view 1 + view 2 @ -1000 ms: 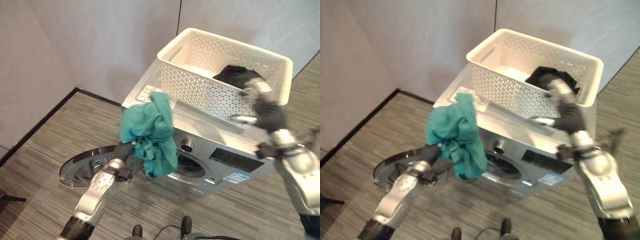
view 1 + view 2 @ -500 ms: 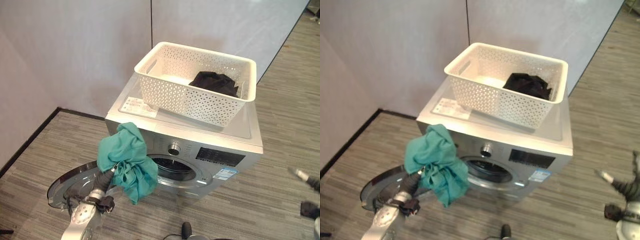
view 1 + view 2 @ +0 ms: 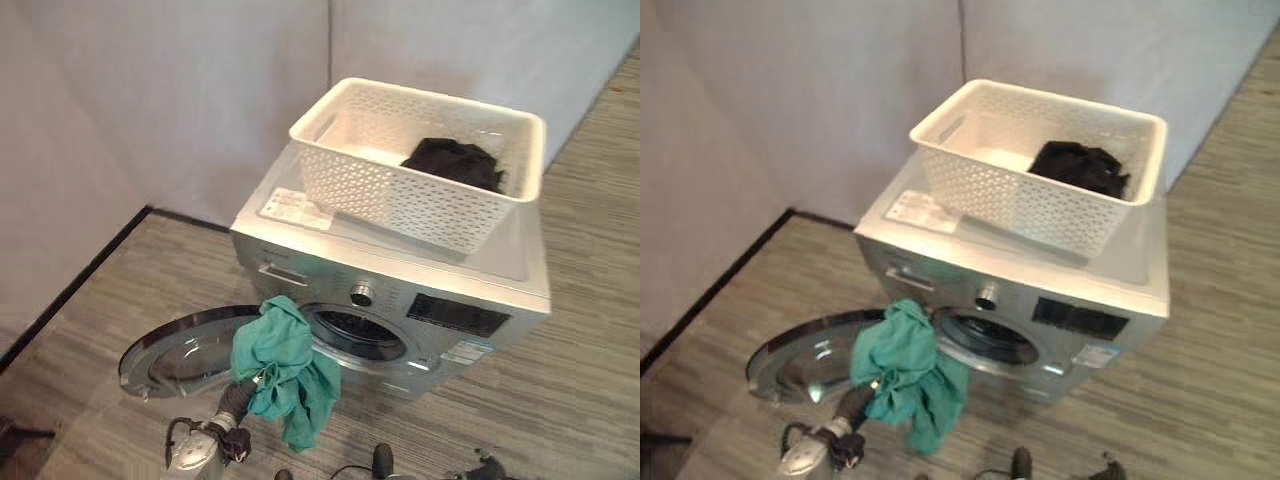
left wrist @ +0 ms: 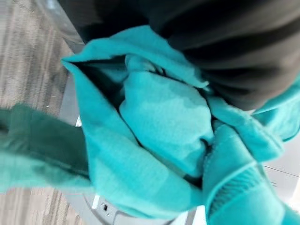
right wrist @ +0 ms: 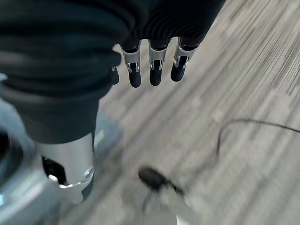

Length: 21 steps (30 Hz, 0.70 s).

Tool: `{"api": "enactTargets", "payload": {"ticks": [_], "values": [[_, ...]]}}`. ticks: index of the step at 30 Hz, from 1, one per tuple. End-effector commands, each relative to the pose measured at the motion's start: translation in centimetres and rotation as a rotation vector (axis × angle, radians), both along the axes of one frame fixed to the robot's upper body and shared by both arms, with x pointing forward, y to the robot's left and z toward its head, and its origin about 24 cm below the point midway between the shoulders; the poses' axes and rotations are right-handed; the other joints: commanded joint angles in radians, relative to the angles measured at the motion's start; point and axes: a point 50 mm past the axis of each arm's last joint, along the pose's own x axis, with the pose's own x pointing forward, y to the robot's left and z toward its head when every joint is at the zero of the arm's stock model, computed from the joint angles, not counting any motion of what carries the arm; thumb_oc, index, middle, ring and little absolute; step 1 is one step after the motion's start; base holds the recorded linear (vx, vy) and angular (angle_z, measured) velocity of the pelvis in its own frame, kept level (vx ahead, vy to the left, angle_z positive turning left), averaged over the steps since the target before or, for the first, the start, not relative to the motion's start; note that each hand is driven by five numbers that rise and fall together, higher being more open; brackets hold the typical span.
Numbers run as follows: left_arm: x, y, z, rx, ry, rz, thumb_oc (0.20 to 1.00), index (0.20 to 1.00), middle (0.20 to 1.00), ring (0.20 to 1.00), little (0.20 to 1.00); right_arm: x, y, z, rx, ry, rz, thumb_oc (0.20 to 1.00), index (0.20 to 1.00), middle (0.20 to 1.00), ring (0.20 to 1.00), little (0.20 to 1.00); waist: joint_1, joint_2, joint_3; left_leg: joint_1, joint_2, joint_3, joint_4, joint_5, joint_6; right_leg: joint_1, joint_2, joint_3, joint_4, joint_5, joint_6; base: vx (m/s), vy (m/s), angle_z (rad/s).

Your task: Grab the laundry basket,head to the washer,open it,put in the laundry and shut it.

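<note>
Lower now than a second ago, my left hand (image 3: 232,410) is carrying the teal garment (image 3: 285,368) down in front of the washer (image 3: 400,290), level with the drum opening (image 3: 358,335), where before it was holding the cloth up near the basket's height. My right hand (image 5: 150,65), which was reaching to the basket a second ago, is hanging down over the floor (image 5: 243,84) with its fingers (image 5: 155,70) relaxed and straight, holding nothing.

I am seeing the left hand's cover in its wrist view with the teal cloth bunched tight against it; its fingers are buried in the folds, so I cannot tell how they are curled.

I am watching the white laundry basket (image 3: 420,200) sitting on top of the washer, with a black garment (image 3: 455,163) lying inside it toward the right end. The round door (image 3: 185,355) is lying swung wide open to the washer's left, low over the floor, and the teal cloth is hanging just in front of the door's hinge side, beside the opening and not inside it.
</note>
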Motion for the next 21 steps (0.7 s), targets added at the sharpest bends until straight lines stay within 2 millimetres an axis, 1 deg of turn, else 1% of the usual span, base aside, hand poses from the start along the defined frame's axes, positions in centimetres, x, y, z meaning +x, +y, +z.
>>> {"api": "enactTargets", "payload": {"ticks": [1, 4, 7, 9, 10, 13, 14, 17, 18, 19, 20, 21], "values": [[3.1, -0.2, 2.4, -0.014, -0.158, -0.049, 0.2, 0.2, 0.2, 0.2, 0.2, 1.9, -1.3, 1.3, -0.03, -0.091, 0.035, 1.0, 1.0, 1.0, 1.0, 1.0, -0.016, -0.048, 0.037, -0.089, 0.014, 0.043, 0.004, 0.01, 0.027, 0.02, -0.047, -0.024, 0.038, -0.13, 0.034, -0.15, -0.066, 0.15], [4.7, -1.0, 3.2, -0.014, -0.196, -0.057, 0.2, 0.2, 0.2, 0.2, 0.2, 4.3, -0.6, 2.2, -0.028, -0.166, 0.112, 1.0, 1.0, 1.0, 1.0, 1.0, -0.012, -0.074, 0.088, -0.166, 0.02, 0.033, 0.033, 0.024, 0.026, -0.051, -0.045, -0.021, 0.074, -0.135, 0.022, -0.21, -0.064, 0.12], [7.0, -1.9, 3.9, 0.014, -0.241, -0.047, 0.2, 0.2, 0.2, 0.2, 0.2, 6.0, -0.7, 3.5, -0.057, -0.234, 0.178, 1.0, 1.0, 1.0, 1.0, 1.0, -0.014, -0.103, 0.137, -0.296, 0.023, 0.018, 0.166, -0.001, 0.025, -0.135, -0.052, -0.015, 0.132, -0.144, 0.003, -0.25, -0.079, 0.21], [8.7, -2.3, 4.5, 0.036, -0.271, -0.027, 0.2, 0.2, 0.2, 0.2, 0.2, 6.7, -1.2, 4.3, -0.079, -0.275, 0.184, 1.0, 1.0, 1.0, 1.0, 1.0, -0.023, -0.115, 0.149, -0.381, 0.02, 0.007, 0.231, -0.01, 0.024, -0.203, -0.053, -0.012, 0.169, -0.148, -0.009, -0.21, -0.093, 0.31], [10.1, -2.5, 5.1, 0.048, -0.299, 0.005, 0.2, 0.2, 0.2, 0.2, 0.2, 7.4, -1.8, 5.4, -0.11, -0.327, 0.174, 1.0, 1.0, 1.0, 1.0, 1.0, -0.028, -0.118, 0.15, -0.446, 0.028, -0.01, 0.277, -0.04, 0.02, -0.276, -0.043, 0.002, 0.221, -0.175, -0.017, -0.16, -0.105, 0.22], [12.8, -3.4, 6.7, 0.052, -0.356, 0.054, 0.2, 0.2, 0.2, 0.2, 0.2, 8.6, -2.8, 6.7, -0.15, -0.404, 0.128, 1.0, 1.0, 1.0, 1.0, 1.0, -0.041, -0.122, 0.159, -0.557, 0.029, -0.024, 0.317, -0.035, 0.021, -0.411, -0.043, 0.016, 0.292, -0.188, -0.034, -0.17, -0.056, -0.03], [13.4, -3.7, 7.1, 0.051, -0.37, 0.066, 0.2, 0.2, 0.2, 0.2, 0.2, 9.0, -2.7, 7.1, -0.151, -0.43, 0.112, 1.0, 1.0, 1.0, 1.0, 1.0, -0.045, -0.123, 0.164, -0.585, 0.029, -0.028, 0.328, -0.033, 0.021, -0.445, -0.044, 0.021, 0.309, -0.189, -0.037, -0.15, -0.041, -0.04], [15.8, -4.9, 9.3, 0.048, -0.44, 0.084, 0.2, 0.2, 0.2, 0.2, 0.2, 10.3, -2.7, 8.2, -0.158, -0.518, 0.064, 1.0, 1.0, 1.0, 1.0, 1.0, -0.065, -0.121, 0.174, -0.692, 0.034, -0.029, 0.377, -0.031, 0.018, -0.561, -0.046, 0.025, 0.367, -0.203, -0.05, -0.11, -0.039, 0.07], [15.9, -5.0, 9.4, 0.047, -0.443, 0.084, 0.2, 0.2, 0.2, 0.2, 0.2, 10.4, -2.8, 8.3, -0.159, -0.521, 0.063, 1.0, 1.0, 1.0, 1.0, 1.0, -0.066, -0.119, 0.17, -0.703, 0.034, -0.03, 0.383, -0.032, 0.018, -0.571, -0.047, 0.025, 0.372, -0.205, -0.05, -0.15, -0.013, 0.12], [17.4, -5.5, 11.1, 0.026, -0.481, 0.125, 0.2, 0.2, 0.2, 0.2, 0.2, 12.0, -2.3, 9.6, -0.159, -0.609, 0.054, 1.0, 1.0, 1.0, 1.0, 1.0, -0.08, -0.117, 0.179, -0.781, 0.035, -0.032, 0.429, -0.038, 0.017, -0.659, -0.048, 0.035, 0.426, -0.209, -0.057, -0.17, 0.014, 0.08], [18.6, -5.5, 12.8, 0.018, -0.528, 0.167, 0.2, 0.2, 0.2, 0.2, 0.2, 13.5, -1.8, 11.2, -0.168, -0.701, 0.066, 1.0, 1.0, 1.0, 1.0, 1.0, -0.093, -0.112, 0.181, -0.845, 0.042, -0.03, 0.472, -0.047, 0.017, -0.732, -0.05, 0.043, 0.47, -0.21, -0.061, -0.17, 0.015, 0.01], [18.6, -5.5, 12.8, 0.017, -0.529, 0.167, 0.2, 0.2, 0.2, 0.2, 0.2, 13.6, -1.8, 11.2, -0.168, -0.702, 0.066, 1.0, 1.0, 1.0, 1.0, 1.0, -0.093, -0.111, 0.177, -0.855, 0.042, -0.031, 0.478, -0.049, 0.017, -0.741, -0.05, 0.044, 0.475, -0.212, -0.061, -0.09, 0.034, -0.09]]}}
